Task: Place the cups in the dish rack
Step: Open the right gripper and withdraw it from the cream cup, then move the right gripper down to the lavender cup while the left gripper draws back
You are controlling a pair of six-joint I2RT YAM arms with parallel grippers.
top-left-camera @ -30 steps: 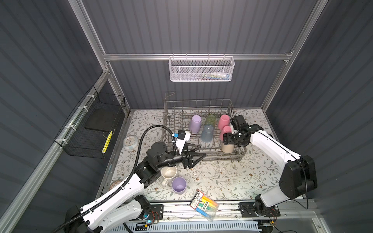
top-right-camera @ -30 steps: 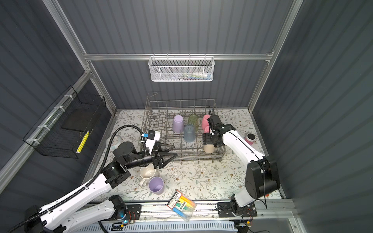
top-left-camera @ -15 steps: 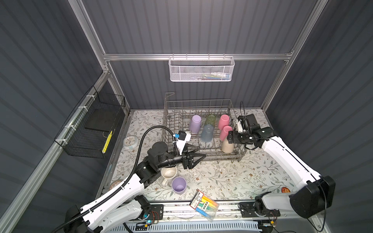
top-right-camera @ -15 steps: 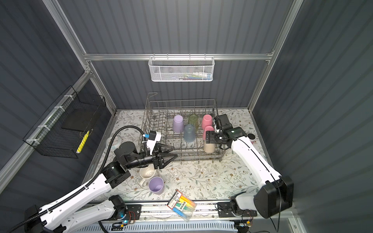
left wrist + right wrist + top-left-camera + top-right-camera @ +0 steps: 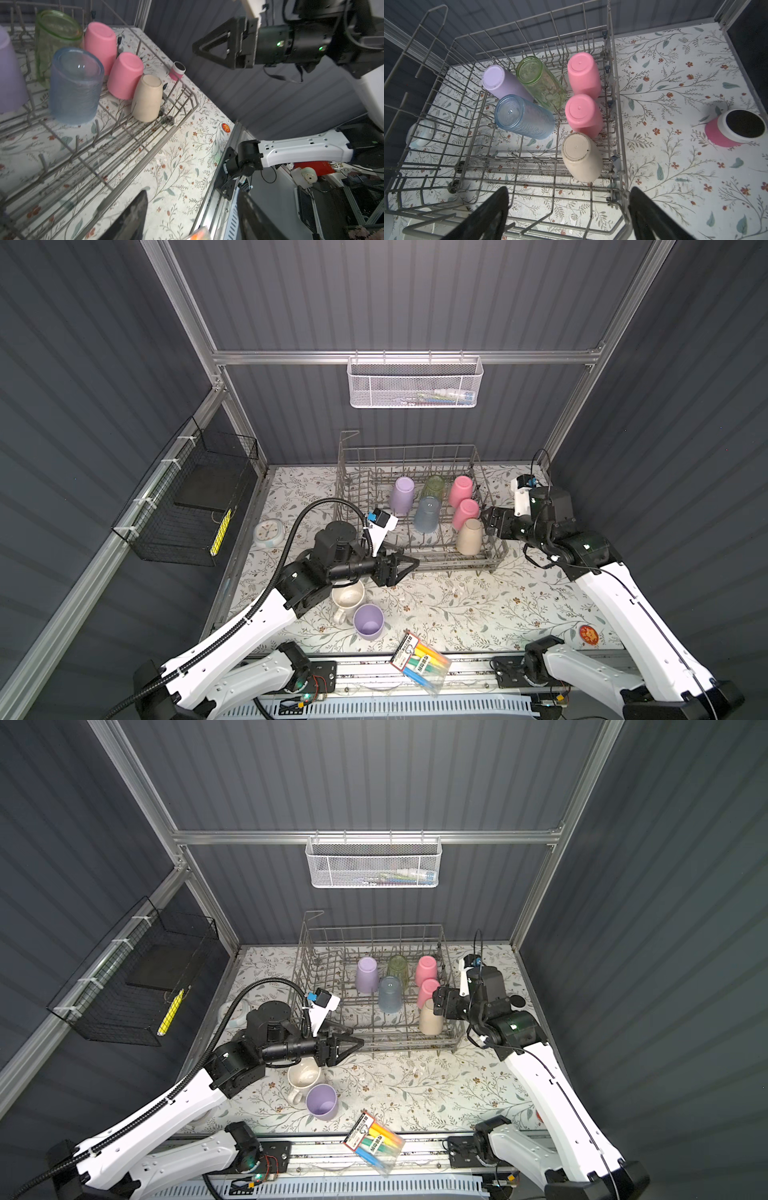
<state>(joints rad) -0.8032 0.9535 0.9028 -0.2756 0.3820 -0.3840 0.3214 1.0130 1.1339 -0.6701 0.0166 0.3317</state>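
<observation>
Right gripper [image 5: 491,522] had withdrawn from the beige cup [image 5: 469,536], racked with five others in the dish rack [image 5: 457,566], centre frame. Both grippers stood open and empty. The next move likely called for the left gripper [image 5: 401,571] to descend onto the cream mug [image 5: 348,600] or lilac cup [image 5: 368,621], lower centre on the tabletop [image 5: 478,605].

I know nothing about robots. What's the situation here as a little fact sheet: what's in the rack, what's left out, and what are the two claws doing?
Rack: dish rack, grey wire, at the back of the table
Loaded, bottoms up: racked lilac cup, green tumbler, far pink cup, near pink cup, blue cup, beige cup
Left out, mouths up: cream mug, loose lilac cup
Left gripper: open, empty, at the rack's front edge
Right gripper: open, empty, beside the beige cup
</observation>
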